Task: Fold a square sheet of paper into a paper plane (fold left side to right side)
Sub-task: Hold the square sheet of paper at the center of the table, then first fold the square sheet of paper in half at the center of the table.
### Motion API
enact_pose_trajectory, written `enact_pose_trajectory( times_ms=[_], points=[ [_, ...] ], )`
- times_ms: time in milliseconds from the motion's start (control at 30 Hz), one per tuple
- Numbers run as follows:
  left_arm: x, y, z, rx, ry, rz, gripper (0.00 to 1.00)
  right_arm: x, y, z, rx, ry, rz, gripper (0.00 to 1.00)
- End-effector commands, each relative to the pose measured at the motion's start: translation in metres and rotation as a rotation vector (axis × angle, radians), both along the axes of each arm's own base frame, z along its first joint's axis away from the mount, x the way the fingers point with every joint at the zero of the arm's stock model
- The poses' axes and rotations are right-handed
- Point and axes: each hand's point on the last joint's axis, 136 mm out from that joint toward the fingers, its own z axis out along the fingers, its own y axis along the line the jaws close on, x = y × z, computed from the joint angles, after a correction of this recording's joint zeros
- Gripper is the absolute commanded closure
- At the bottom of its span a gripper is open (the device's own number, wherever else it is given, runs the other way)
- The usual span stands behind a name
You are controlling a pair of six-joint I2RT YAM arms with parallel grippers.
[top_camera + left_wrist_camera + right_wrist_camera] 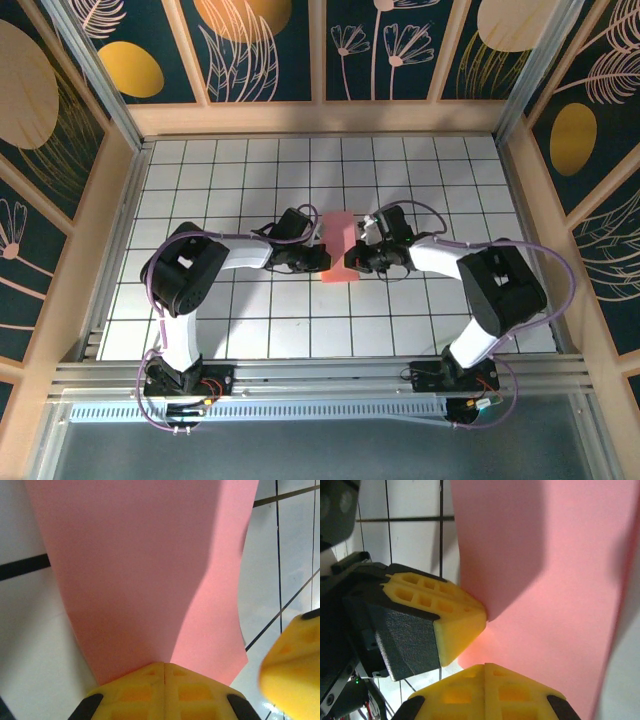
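Seen from my remote station: on the white grid-tiled table (230,180), the left arm's yellow fingers (159,677) are pressed together, with their tips against one long edge of the thin salmon-pink sheet of paper (338,240). The sheet lies at the table's middle as a narrow strip running away from the arm bases, and I judge it already doubled left over right. I read the hold as pinning the layers for a crease. On the strip's other side, the right arm's yellow fingers (487,680) are likewise together at the opposite long edge, so the strip sits between the two. Whether either pair has paper nipped inside I cannot tell, since the tips hide the contact. Both wrist views cut the sheet off at the frame's top, and shadow blurs any fold line.
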Motion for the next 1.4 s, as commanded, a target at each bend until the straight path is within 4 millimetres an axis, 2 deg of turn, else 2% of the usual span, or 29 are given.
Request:
enact_pose_trajectory(
  times_ms=[0, 167, 467, 500, 600, 700, 1000, 1200, 1367],
  points=[
    [-0.016, 0.008, -0.014, 0.047, 0.063, 0.017, 1.0, 0.002, 0.01, -0.003, 0.031, 0.009, -0.005, 1.0],
    [-0.015, 0.006, -0.012, 0.041, 0.058, 0.02, 1.0, -0.001, 0.009, -0.021, -0.019, 0.039, -0.002, 1.0],
    [-0.006, -0.01, 0.009, -0.047, 0.033, 0.015, 1.0, -0.016, -0.016, -0.058, -0.161, 0.091, -0.022, 1.0],
    [0.003, -0.017, 0.021, -0.075, 0.011, 0.015, 0.99, -0.017, -0.019, -0.062, -0.179, 0.094, -0.025, 1.0],
    [0.009, -0.024, 0.035, -0.12, -0.003, 0.007, 0.99, -0.02, -0.026, -0.071, -0.22, 0.097, -0.02, 1.0],
    [0.019, -0.023, 0.04, -0.133, -0.014, 0.016, 0.98, -0.02, -0.035, -0.079, -0.268, 0.091, -0.023, 1.0],
    [0.046, -0.008, 0.027, -0.116, -0.029, 0.047, 0.98, -0.02, -0.041, -0.085, -0.292, 0.088, -0.029, 1.0],
    [0.051, -0.012, 0.023, -0.121, -0.028, 0.028, 0.97, -0.02, -0.044, -0.087, -0.31, 0.088, -0.031, 1.0],
    [0.056, -0.006, 0.011, -0.075, -0.026, 0.052, 0.97, -0.02, -0.047, -0.089, -0.329, 0.091, -0.03, 1.0]
  ],
)
